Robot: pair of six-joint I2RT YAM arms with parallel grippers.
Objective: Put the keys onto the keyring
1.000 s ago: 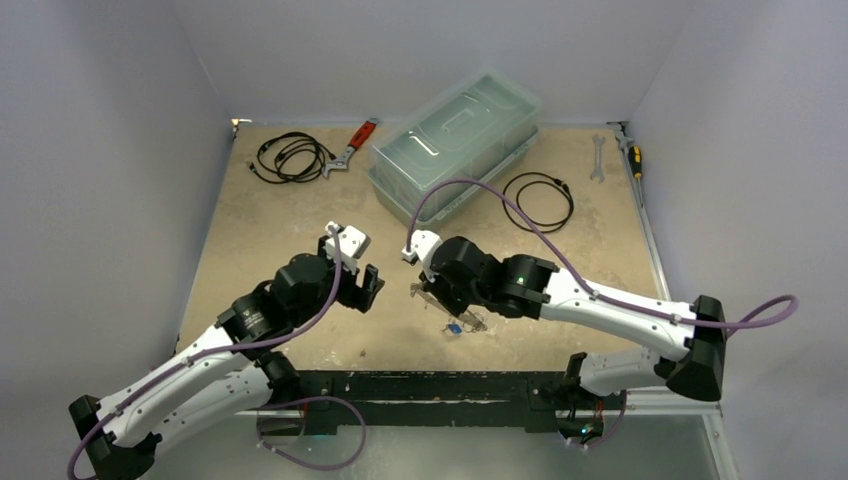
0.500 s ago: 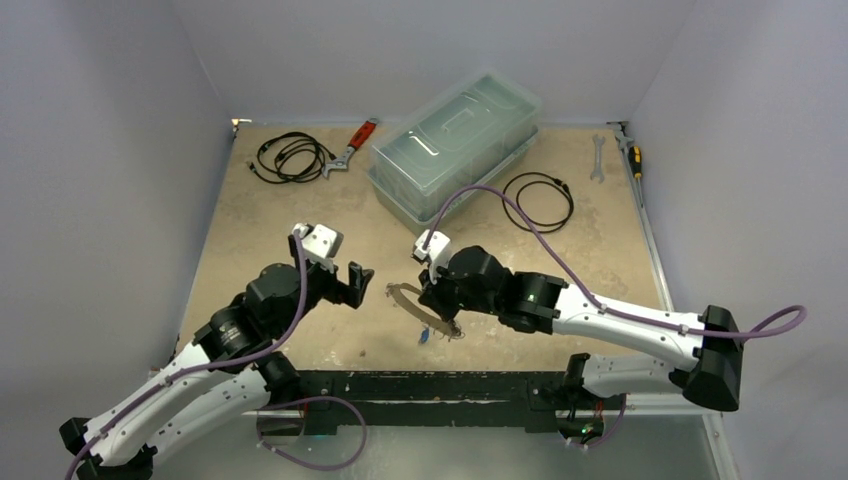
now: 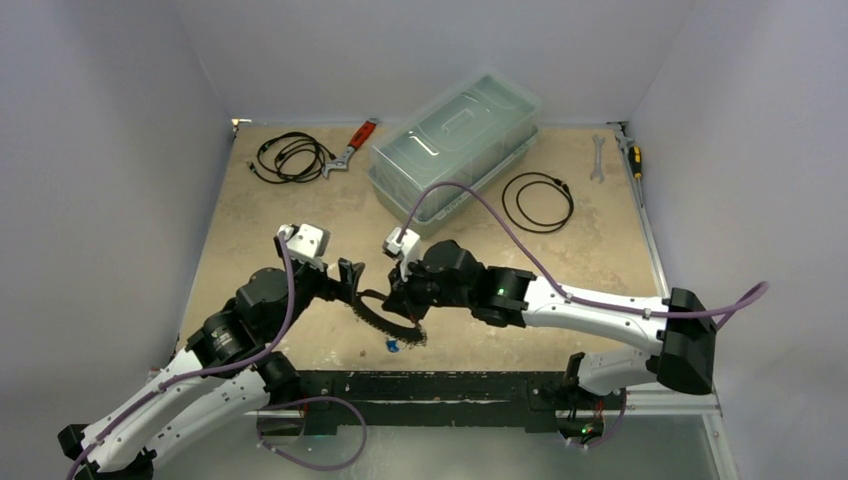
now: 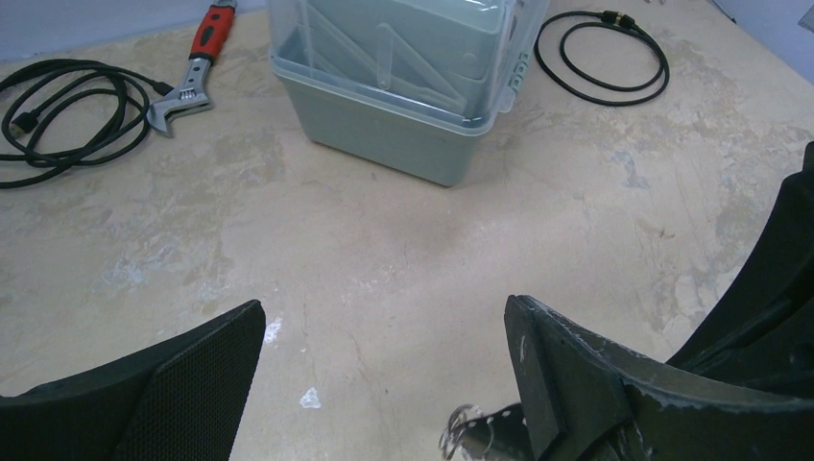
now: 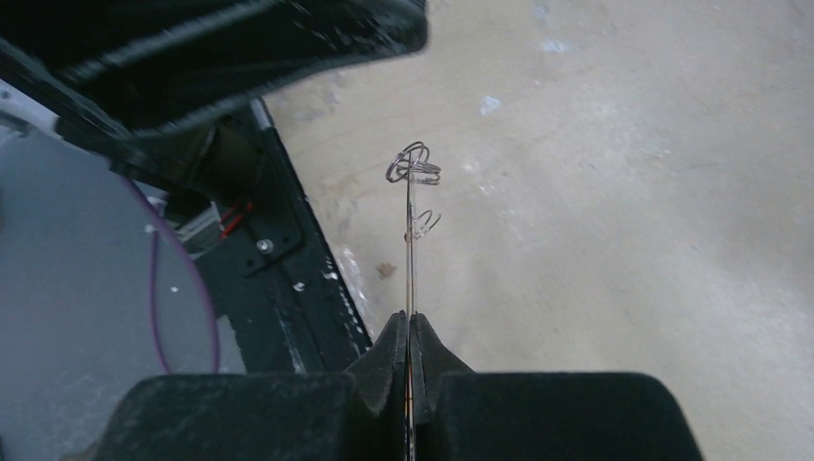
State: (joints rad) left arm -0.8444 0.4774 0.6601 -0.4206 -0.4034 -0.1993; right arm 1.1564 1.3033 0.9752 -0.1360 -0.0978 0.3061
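My right gripper (image 3: 404,306) is shut on the keyring (image 3: 374,317), a flat, band-like hoop held out to the left well above the table near its front edge. In the right wrist view the keyring (image 5: 410,250) stands edge-on between the closed fingers (image 5: 427,351), with small metal rings (image 5: 415,169) at its far end. A blue-headed key (image 3: 392,346) sits just under the hoop; I cannot tell whether it hangs or lies. The other keys are too small to make out. My left gripper (image 3: 350,284) is open and empty, right beside the hoop's left end. The left wrist view shows its jaws wide apart (image 4: 384,312), with a small ring (image 4: 464,429) by the right finger.
A clear lidded plastic box (image 3: 455,140) stands at the back middle. A black cable coil (image 3: 290,156) and a red-handled wrench (image 3: 352,146) lie at the back left. Another cable coil (image 3: 538,200), a spanner (image 3: 598,158) and a screwdriver (image 3: 633,155) lie at the back right.
My right gripper has carried the keyring and the blue key leftward, up to the left gripper. The left arm has drawn back and left a little, still open.
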